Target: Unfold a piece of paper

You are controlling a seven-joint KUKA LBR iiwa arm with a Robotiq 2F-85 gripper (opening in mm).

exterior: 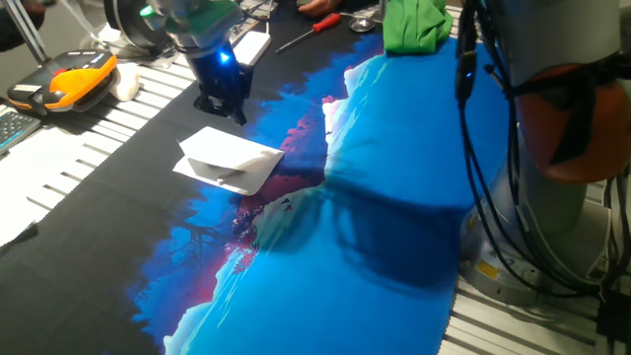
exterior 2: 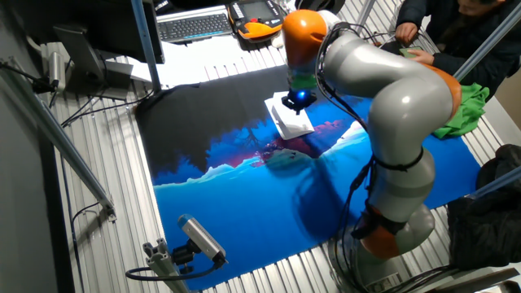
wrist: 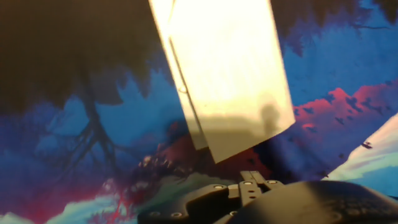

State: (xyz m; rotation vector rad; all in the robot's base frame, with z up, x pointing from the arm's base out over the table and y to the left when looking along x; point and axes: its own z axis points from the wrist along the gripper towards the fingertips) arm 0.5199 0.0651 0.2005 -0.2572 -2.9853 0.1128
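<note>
Lying folded on the printed cloth [exterior: 394,177], the paper [exterior: 229,159] is sitting just beside the claw [exterior: 221,102], apart from it; the claw is closed.

Robotics lab or workshop bench. Slatted aluminium table [exterior 2: 98,236] under a printed blue-and-black cloth [exterior: 394,197]. Grey-and-orange robot arm [exterior 2: 391,89] with black cables [exterior: 483,187] trailing down its base. Keyboard [exterior 2: 194,26] and orange-and-black handheld control pendant [exterior: 61,83] at the table edge. Red-handled screwdriver [exterior: 311,31] nearby. Small camera on a bracket [exterior 2: 199,238] near the table's edge.
</note>
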